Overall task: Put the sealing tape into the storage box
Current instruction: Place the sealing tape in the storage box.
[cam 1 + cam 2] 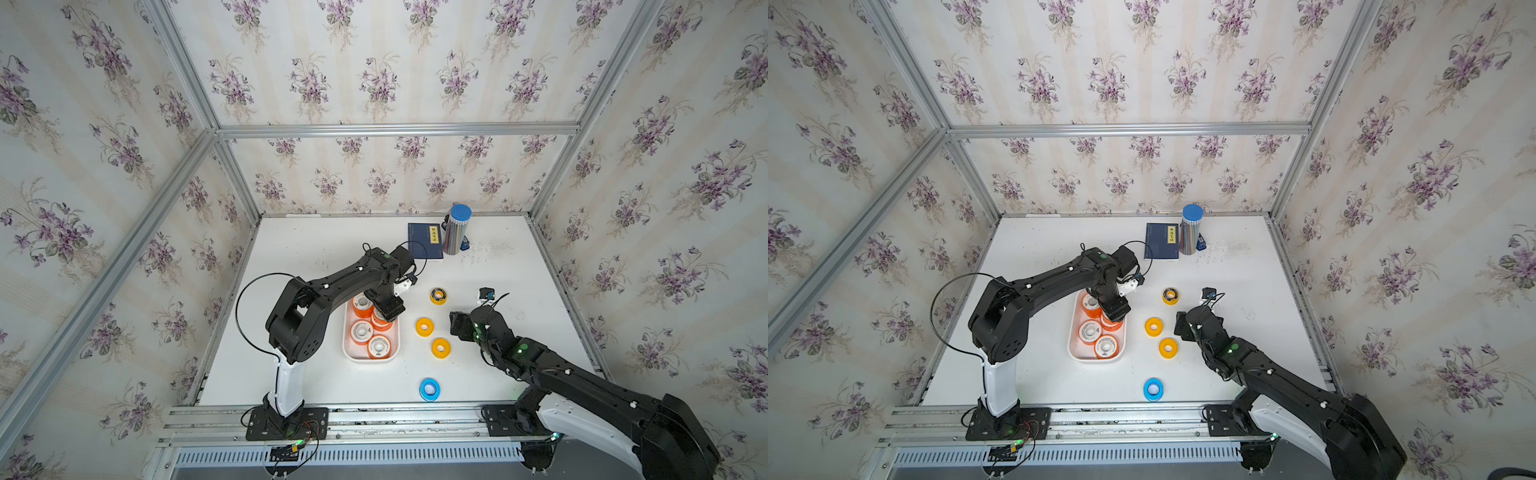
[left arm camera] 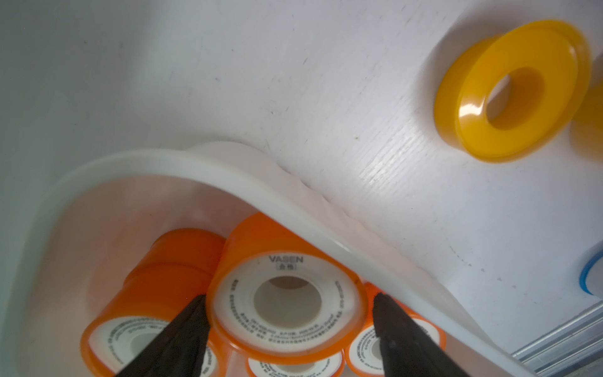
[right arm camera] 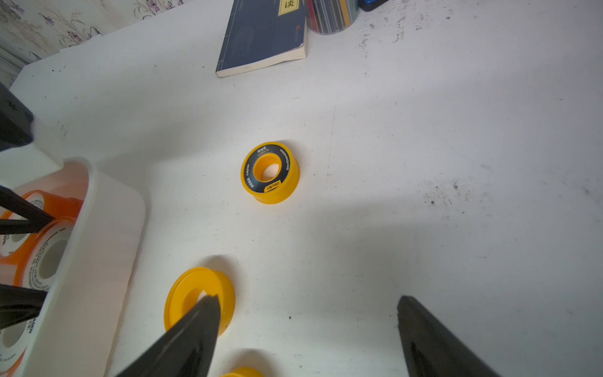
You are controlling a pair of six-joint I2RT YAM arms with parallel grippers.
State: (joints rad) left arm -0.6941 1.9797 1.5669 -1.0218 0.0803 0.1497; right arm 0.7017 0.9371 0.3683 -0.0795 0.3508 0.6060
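The storage box (image 1: pixel 371 360), a shallow white tray, holds several orange sealing tape spools. My left gripper (image 1: pixel 384 318) hangs over its far end. In the left wrist view it (image 2: pixel 289 297) is open, its fingers either side of an orange spool (image 2: pixel 287 293) that lies on the others; both fingers are close to its sides. On the table right of the box lie two plain yellow spools (image 1: pixel 424 326) (image 1: pixel 441 348), a dark-labelled yellow one (image 1: pixel 438 295) and a blue one (image 1: pixel 429 389). My right gripper (image 1: pixel 455 326) is open and holds nothing, just right of the yellow spools (image 3: pixel 182 293).
A dark blue booklet (image 1: pixel 424 241) and a tall silvery cylinder with a blue cap (image 1: pixel 456 230) stand at the back of the table. A small black item (image 1: pixel 485 294) lies beyond the right gripper. Metal rails frame the table's edges.
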